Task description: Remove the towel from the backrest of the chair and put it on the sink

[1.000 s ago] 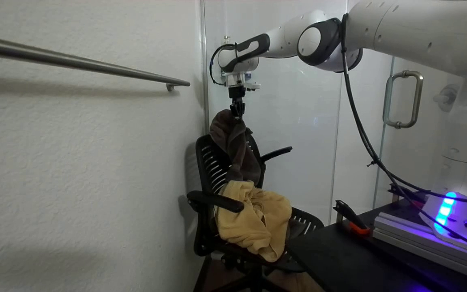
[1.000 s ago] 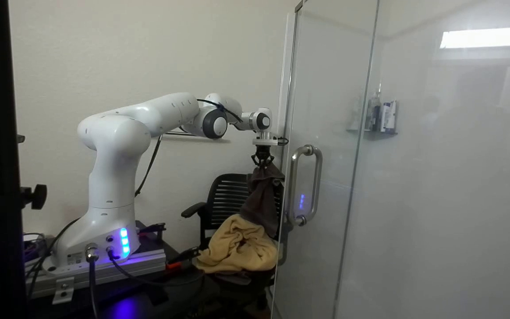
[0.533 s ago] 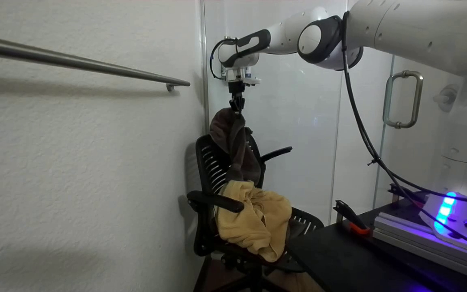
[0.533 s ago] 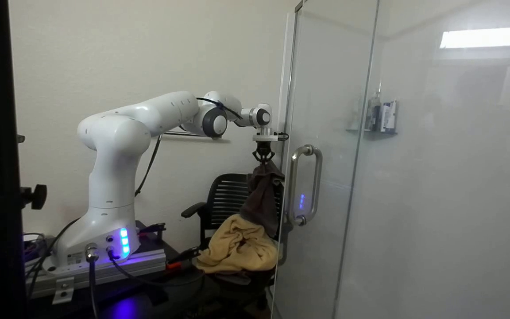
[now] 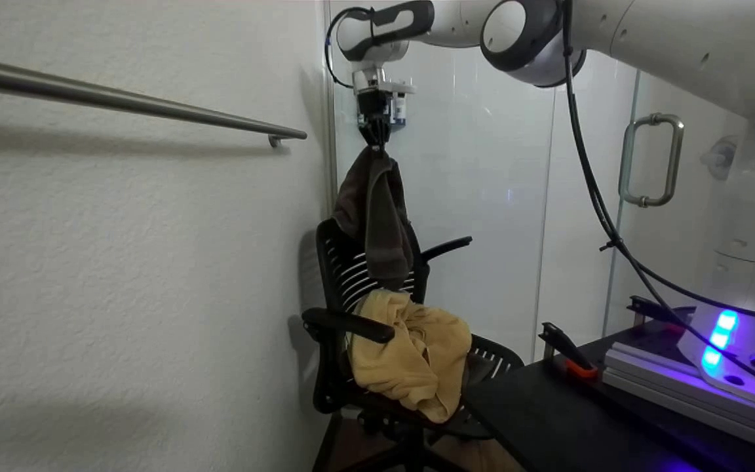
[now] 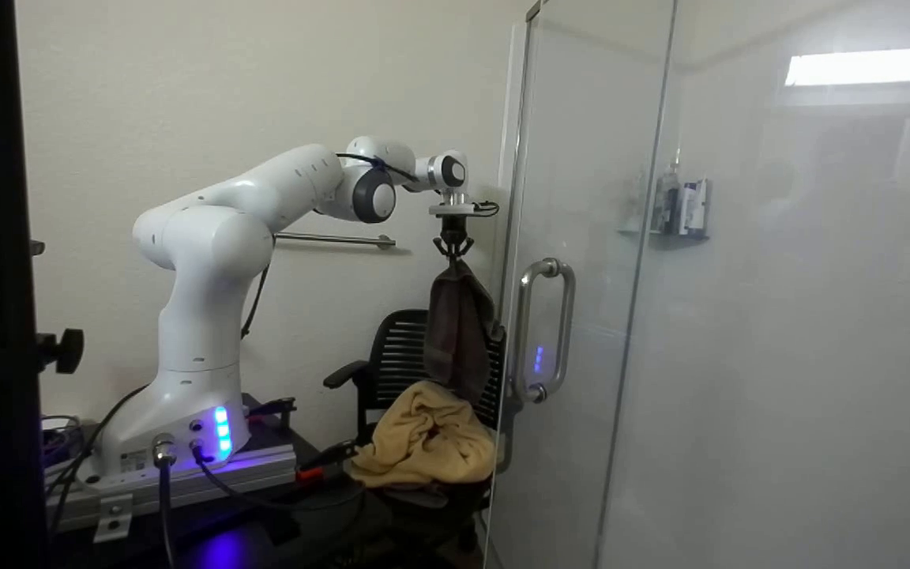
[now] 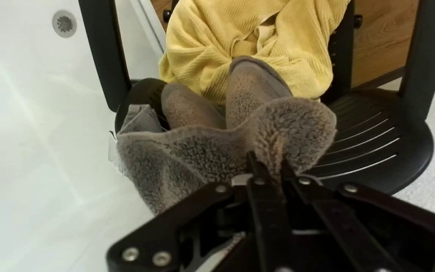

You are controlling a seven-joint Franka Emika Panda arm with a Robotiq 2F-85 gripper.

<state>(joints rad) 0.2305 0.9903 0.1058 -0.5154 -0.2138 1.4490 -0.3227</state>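
Lift stage: in progress. The fingers (image 7: 268, 215) are clamped on a pinched fold of the gray-brown towel (image 6: 461, 332); in the wrist view, pile bulges around the tips. Relative to the pictures from half a second ago, the fingers stand clearly higher in both exterior views, and the towel rises with them. The hump that slumped over the top of the backrest (image 6: 400, 352) is drawn up into a steep hanging fold, and the lower hem sits higher in front of it. The yellow cloth (image 5: 413, 357) on the seat (image 5: 499, 354) shows no shift.

Position of the towel: suspended from the fingers, over and in front of the backrest. Whether a rear portion still drapes behind the top edge cannot be determined. The lower hem is close to the yellow cloth; contact cannot be confirmed.

Meaning for the task: the grasp appears to carry the load, so removal is under way but probably not complete. Continue raising until all fabric clears the backrest, then begin sideways travel. Caution: early travel may snag the towel. The sink does not appear in any view; placing remains to be done.
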